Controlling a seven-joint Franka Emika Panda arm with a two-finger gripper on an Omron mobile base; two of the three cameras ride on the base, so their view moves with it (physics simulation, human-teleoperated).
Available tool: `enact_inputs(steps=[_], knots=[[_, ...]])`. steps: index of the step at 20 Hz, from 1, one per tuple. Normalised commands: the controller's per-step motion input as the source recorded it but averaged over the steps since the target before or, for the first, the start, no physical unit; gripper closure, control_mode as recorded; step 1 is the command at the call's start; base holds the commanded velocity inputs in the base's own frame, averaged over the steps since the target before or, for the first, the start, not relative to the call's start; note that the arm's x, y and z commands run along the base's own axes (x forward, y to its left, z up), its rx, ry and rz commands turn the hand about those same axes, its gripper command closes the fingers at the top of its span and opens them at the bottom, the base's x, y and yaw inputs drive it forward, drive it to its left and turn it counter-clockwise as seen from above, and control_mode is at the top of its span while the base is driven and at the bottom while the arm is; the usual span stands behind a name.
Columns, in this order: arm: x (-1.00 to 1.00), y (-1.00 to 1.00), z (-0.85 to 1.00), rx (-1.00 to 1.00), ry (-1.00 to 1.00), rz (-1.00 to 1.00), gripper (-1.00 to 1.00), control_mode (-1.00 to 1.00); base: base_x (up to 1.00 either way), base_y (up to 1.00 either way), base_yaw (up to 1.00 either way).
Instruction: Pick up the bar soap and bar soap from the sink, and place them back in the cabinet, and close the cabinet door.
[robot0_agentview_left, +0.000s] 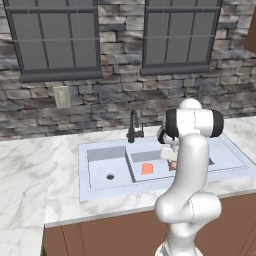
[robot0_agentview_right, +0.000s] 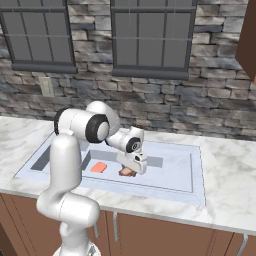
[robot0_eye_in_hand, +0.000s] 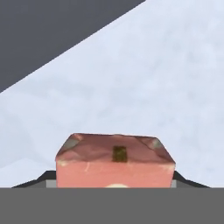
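two bar soaps (robot0_agentview_right: 98, 167) (robot0_agentview_right: 127, 172), one sink (robot0_agentview_right: 195, 170), one faucet (robot0_agentview_left: 133, 126), two windows (robot0_agentview_left: 55, 35) (robot0_agentview_left: 181, 32)

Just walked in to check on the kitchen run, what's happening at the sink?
The arm is reaching down into the sink, its gripper lowered over the tan-brown bar soap on the basin floor, fingers on either side of it. The orange bar soap lies untouched nearby in the same basin. Neither soap is out yet.

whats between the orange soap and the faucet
Bare basin floor, then the sink's back wall: in the left base view nothing sits between the orange bar soap and the black faucet. The sink divider stands off to the soap's left.
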Motion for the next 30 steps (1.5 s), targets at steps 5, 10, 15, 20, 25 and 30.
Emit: enact_inputs(steps=[5,10,15,20,25,30], knots=[[0.00,-0.28,0.36,0.00,0.00,0.07,1.00,-1.00,0.00,0.00,0.00],[-0.01,-0.17,0.47,0.00,0.00,0.09,1.00,-1.00,0.00,0.00,0.00],[-0.03,-0.02,0.48,0.00,0.00,0.08,1.00,-1.00,0.00,0.00,0.00],[-0.07,0.00,0.49,0.00,0.00,0.06,1.00,-1.00,0.00,0.00,0.00],[-0.17,0.00,0.51,0.00,0.00,0.06,1.00,-1.00,0.00,0.00,0.00],[-0.31,0.00,0.39,0.00,0.00,0.09,1.00,-1.00,0.00,0.00,0.00]])
